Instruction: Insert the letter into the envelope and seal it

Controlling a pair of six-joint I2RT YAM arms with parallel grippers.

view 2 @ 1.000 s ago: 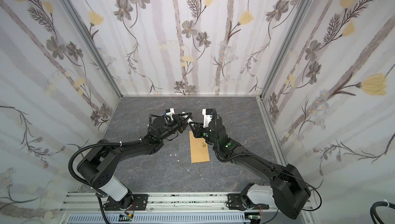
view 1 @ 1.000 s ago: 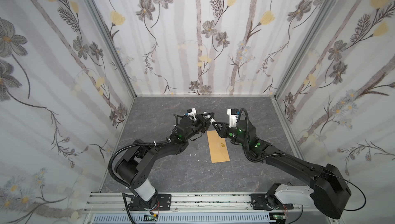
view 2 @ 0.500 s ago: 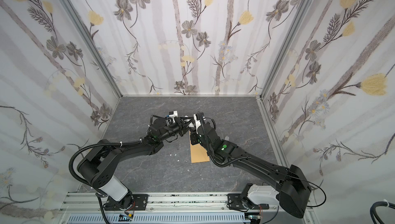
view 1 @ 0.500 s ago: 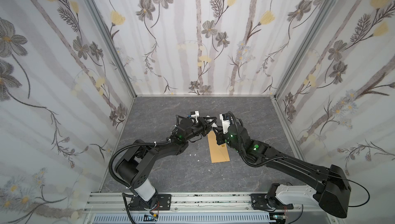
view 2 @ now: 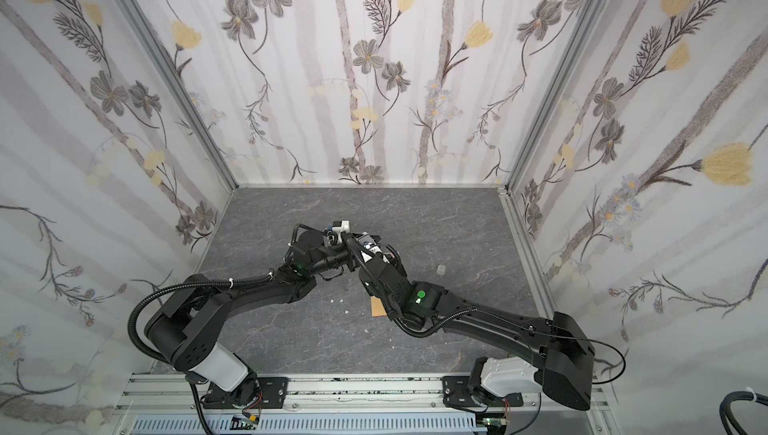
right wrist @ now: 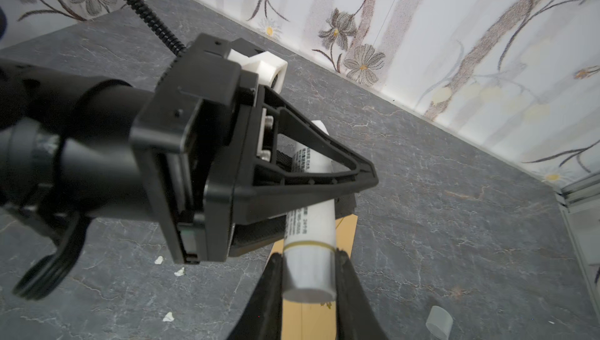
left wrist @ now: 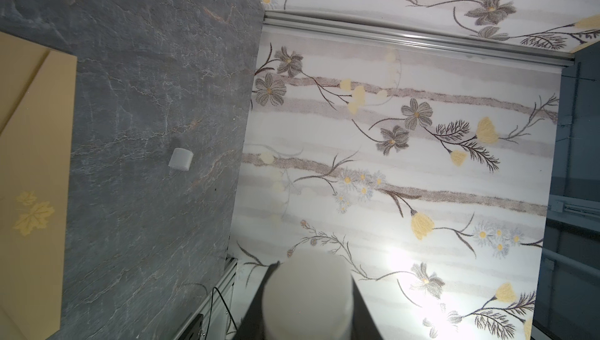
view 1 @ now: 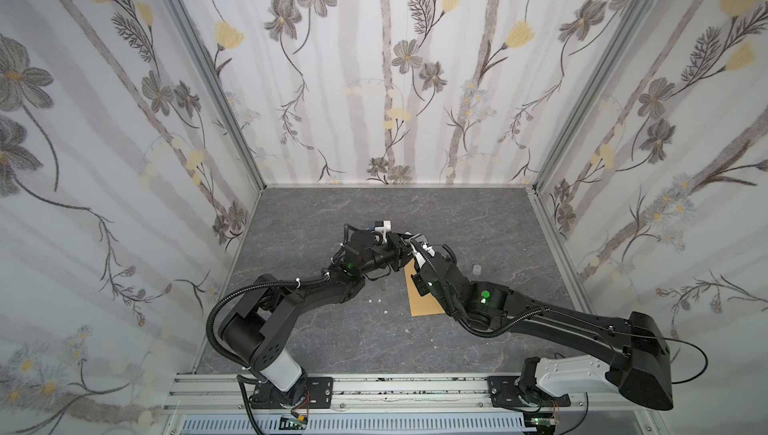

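Over the middle of the grey table (view 1: pixel 374 341), both robot arms meet on one white tube (right wrist: pixel 311 224). The right gripper (right wrist: pixel 308 265) has its jaws drawn in on one end of the tube, with a finger pressed against each side. The left gripper (right wrist: pixel 324 185) clamps the same tube farther along its printed body, jaws likewise nearly closed. Directly beneath them the brown envelope (view 1: pixel 422 302) lies flat on the table, its long sides running from near to far. Its near end shows past the right arm in both top views. A yellow leaf-shaped sticker (left wrist: pixel 32 216) marks its face. A small pale cap (view 1: pixel 477 269) sits alone on the table to the right of the envelope, well apart from both grippers. White scraps (view 1: pixel 376 300) dot the table to the envelope's left.
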